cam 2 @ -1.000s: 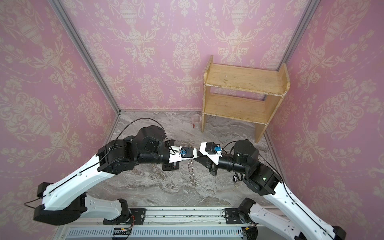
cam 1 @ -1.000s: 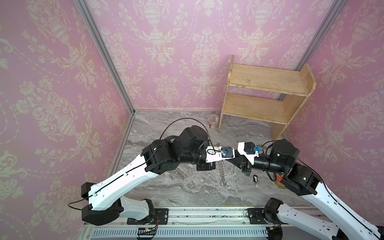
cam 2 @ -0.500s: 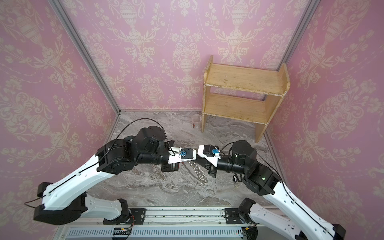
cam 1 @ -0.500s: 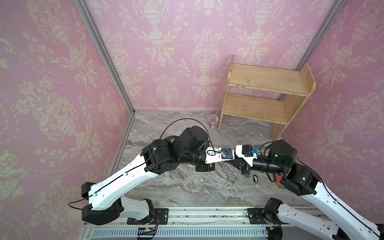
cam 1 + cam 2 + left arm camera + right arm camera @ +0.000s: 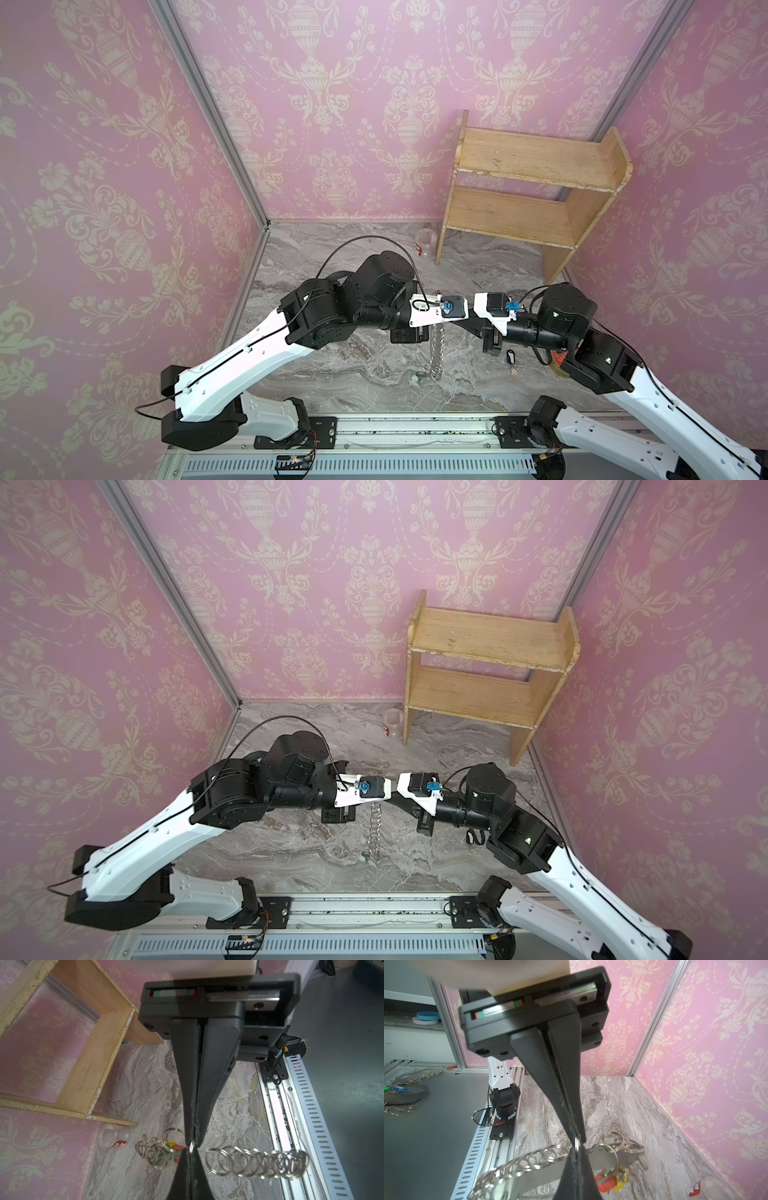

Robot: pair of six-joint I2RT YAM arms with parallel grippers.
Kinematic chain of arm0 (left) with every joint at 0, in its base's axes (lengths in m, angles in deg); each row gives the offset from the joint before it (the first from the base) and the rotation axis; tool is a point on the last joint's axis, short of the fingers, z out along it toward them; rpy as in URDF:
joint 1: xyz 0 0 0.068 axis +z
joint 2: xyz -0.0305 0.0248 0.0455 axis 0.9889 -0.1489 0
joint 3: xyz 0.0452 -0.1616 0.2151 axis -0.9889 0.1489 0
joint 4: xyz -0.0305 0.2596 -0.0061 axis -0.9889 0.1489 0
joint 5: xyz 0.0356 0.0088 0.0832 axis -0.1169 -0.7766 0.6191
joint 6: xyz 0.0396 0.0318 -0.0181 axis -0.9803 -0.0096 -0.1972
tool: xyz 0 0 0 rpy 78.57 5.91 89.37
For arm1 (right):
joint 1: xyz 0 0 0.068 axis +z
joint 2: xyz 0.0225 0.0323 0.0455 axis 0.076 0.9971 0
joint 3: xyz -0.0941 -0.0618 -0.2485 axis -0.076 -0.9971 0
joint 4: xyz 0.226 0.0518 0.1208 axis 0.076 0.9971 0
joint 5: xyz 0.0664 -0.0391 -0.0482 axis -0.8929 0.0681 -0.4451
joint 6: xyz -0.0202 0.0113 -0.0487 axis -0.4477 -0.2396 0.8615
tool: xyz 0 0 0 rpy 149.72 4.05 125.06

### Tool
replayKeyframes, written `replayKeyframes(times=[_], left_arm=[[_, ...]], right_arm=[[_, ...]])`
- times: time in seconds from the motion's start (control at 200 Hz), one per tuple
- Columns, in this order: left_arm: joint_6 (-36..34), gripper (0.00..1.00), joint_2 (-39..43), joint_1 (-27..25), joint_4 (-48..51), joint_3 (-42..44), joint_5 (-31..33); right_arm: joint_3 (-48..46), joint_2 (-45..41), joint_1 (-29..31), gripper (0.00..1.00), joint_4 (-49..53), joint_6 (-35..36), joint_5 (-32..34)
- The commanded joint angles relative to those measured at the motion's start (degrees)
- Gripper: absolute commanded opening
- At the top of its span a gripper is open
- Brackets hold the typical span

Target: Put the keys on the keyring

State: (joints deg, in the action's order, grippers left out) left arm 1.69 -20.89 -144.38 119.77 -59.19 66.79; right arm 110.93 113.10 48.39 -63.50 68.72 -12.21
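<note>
Over the middle of the table my two grippers meet tip to tip. The left gripper (image 5: pixel 190 1154) and the right gripper (image 5: pixel 576 1154) are both shut on one small silvery ring of the keyring (image 5: pixel 191 1145). Its linked chain (image 5: pixel 436 349) hangs straight down in both top views, its lower end in the air well above the tabletop. A cluster of rings with keys bearing red, yellow and green tags (image 5: pixel 608 1180) hangs close beside the pinched ring, along with a flat grey strap (image 5: pixel 529 1176). A black oval fob (image 5: pixel 510 356) lies on the table under the right arm.
A wooden shelf (image 5: pixel 532 195) stands at the back right, with a clear plastic cup (image 5: pixel 424 243) beside its leg. A red-lidded tin (image 5: pixel 559 363) is partly hidden under the right arm. Pink walls close three sides; a metal rail (image 5: pixel 415 428) runs along the front.
The right gripper's jaws have closed fully on the ring. The chain swung out to the right half a second ago and hangs straight again. The left arm has held still.
</note>
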Motion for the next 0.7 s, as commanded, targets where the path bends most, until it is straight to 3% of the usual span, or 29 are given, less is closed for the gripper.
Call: replayKeyframes(times=[0.0, 0.075, 0.175, 0.4, 0.696], left_arm=[[3.7, 0.17, 4.5, -0.3, -8.0, 3.5, 0.8], [6.8, 0.36, 7.4, -0.1, -13.1, 8.0, 1.3], [11.3, 0.44, 10.7, 1.1, -18.8, 13.3, 0.6], [20.2, 0.45, 14.9, 5.3, -29.9, 21.4, -6.5], [23.9, 0.34, 14.4, 7.2, -35.5, 23.5, -15.1]], right_arm=[[-2.5, -3.6, 0.4, 0.00, -7.8, -3.9, 1.4], [-3.4, -4.9, 0.4, 0.00, -9.7, -5.0, 2.0], [-4.2, -5.9, 0.3, 0.00, -11.1, -5.7, 2.8], [-6.0, -7.1, 0.3, 0.00, -16.4, -7.7, 2.8], [-8.5, -7.2, 0.3, 0.00, -22.6, -9.1, 3.7]])
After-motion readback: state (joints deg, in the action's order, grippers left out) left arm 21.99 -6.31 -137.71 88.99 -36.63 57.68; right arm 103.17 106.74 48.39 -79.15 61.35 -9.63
